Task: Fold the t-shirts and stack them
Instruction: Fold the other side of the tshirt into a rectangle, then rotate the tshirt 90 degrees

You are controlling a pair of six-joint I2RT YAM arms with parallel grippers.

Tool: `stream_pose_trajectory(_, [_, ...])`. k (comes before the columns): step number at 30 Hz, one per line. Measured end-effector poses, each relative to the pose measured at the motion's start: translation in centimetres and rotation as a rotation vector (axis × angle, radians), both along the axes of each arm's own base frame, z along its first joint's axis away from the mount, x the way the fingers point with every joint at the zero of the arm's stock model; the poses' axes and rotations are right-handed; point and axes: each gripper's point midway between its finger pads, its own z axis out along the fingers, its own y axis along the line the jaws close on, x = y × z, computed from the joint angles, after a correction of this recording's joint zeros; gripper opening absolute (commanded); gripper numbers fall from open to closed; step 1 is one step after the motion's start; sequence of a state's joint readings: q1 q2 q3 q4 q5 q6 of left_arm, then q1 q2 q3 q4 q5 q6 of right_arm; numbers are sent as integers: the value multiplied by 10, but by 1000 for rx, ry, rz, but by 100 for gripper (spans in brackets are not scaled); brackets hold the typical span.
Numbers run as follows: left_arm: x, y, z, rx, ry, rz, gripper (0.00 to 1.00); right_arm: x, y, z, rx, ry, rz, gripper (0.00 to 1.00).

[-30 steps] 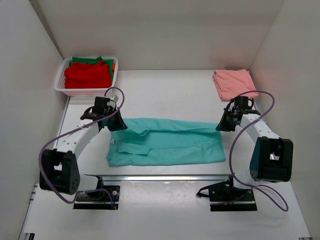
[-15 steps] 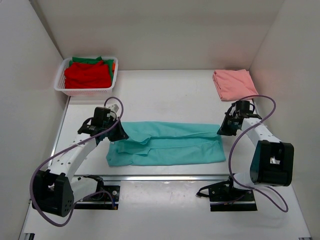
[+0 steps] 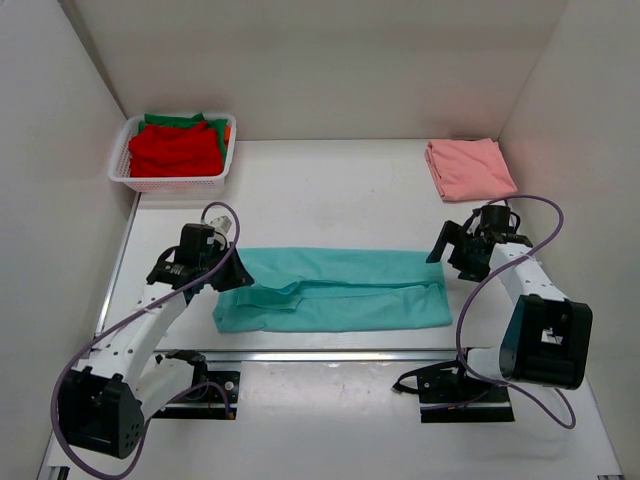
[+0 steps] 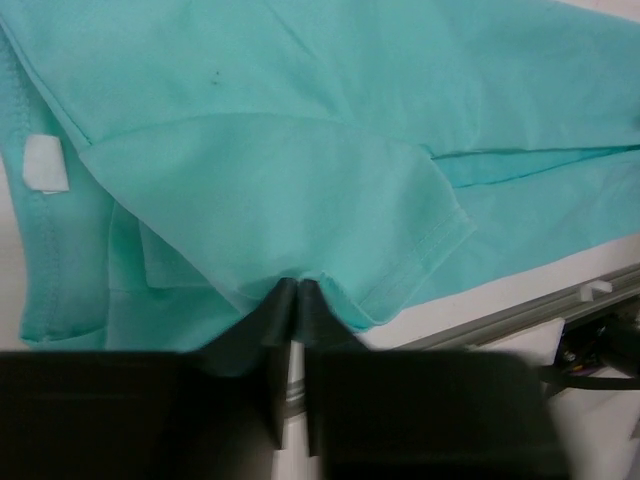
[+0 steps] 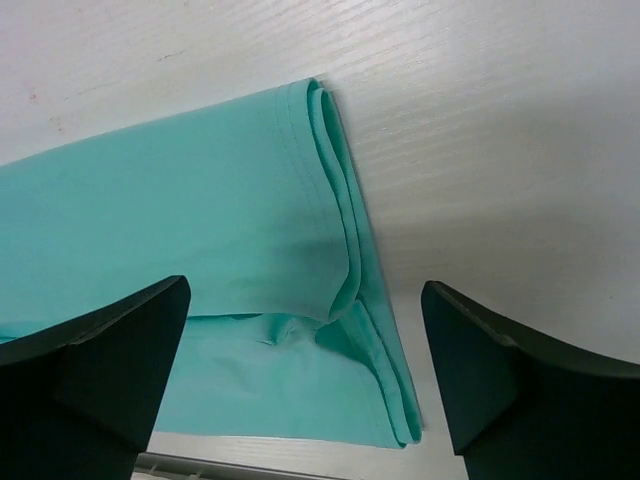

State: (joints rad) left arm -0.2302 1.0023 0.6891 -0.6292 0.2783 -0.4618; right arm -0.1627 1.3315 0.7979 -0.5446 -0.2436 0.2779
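The teal t-shirt (image 3: 340, 290) lies folded into a long band across the front of the table. My left gripper (image 3: 235, 272) is at its left end. In the left wrist view its fingers (image 4: 292, 285) stand almost together and pinch the folded sleeve edge of the teal t-shirt (image 4: 300, 150). My right gripper (image 3: 452, 258) hovers over the shirt's right end. Its jaws (image 5: 305, 290) are spread wide with nothing between them, above the hem of the teal t-shirt (image 5: 200, 220). A salmon pink t-shirt (image 3: 468, 168) lies folded at the back right.
A white mesh basket (image 3: 120, 172) stands at the back left. It holds a red t-shirt (image 3: 175, 150) on top, with green (image 3: 185, 120) and a sliver of orange (image 3: 228, 132) showing beneath. White walls close in the left, right and back. A metal rail (image 3: 330, 354) runs along the front.
The left gripper has carried the shirt's far left edge toward the front, narrowing the band. The right gripper has let go of the right end and opened wide.
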Motion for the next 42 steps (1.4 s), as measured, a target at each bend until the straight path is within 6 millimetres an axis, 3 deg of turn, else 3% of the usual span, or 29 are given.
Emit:
stream_pose_trajectory(3, [-5,-2,1,-18,0,-2,30,0,2,1,0,-1,10,99])
stream_pose_trajectory(6, [-5,-5,5,-35,-12,-9,46,7,13,7,-9,-13,58,99])
stream_pose_trajectory(10, [-7,-13,5,-49,-3,-28,57,23,36,17,-17,-51,147,98])
stream_pose_trajectory(13, [-5,-18,6,-57,-2,-37,51,31,47,18,-7,-70,185,55])
stream_pose_trajectory(14, [-4,-20,5,-56,0,-38,49,32,50,17,-2,-72,196,25])
stream_pose_trajectory(16, [-2,-23,-2,-42,16,-41,43,32,55,11,20,-54,202,6])
stream_pose_trajectory(17, [-1,-25,-7,-32,28,-43,43,33,57,7,27,-44,210,10])
stream_pose_trajectory(18, [0,-27,-14,-15,45,-46,41,32,60,2,37,-27,213,20])
stream_pose_trajectory(23, [-1,-27,-58,60,135,-20,33,25,71,-20,51,48,239,29])
stream_pose_trajectory(26, [4,-22,-81,132,187,6,33,19,76,-27,50,74,237,42])
stream_pose_trajectory(28, [13,-24,-94,188,235,6,33,14,78,-31,47,93,225,42])
stream_pose_trajectory(32, [71,-52,-93,226,234,-37,29,2,81,-41,56,141,188,49])
stream_pose_trajectory(34, [104,-67,-92,232,217,-53,29,0,84,-40,62,139,170,57])
stream_pose_trajectory(37, [155,-88,-92,245,187,-77,31,-3,94,-38,63,138,164,59])
stream_pose_trajectory(42, [268,-125,-87,265,97,-102,30,-18,131,-37,94,145,210,66])
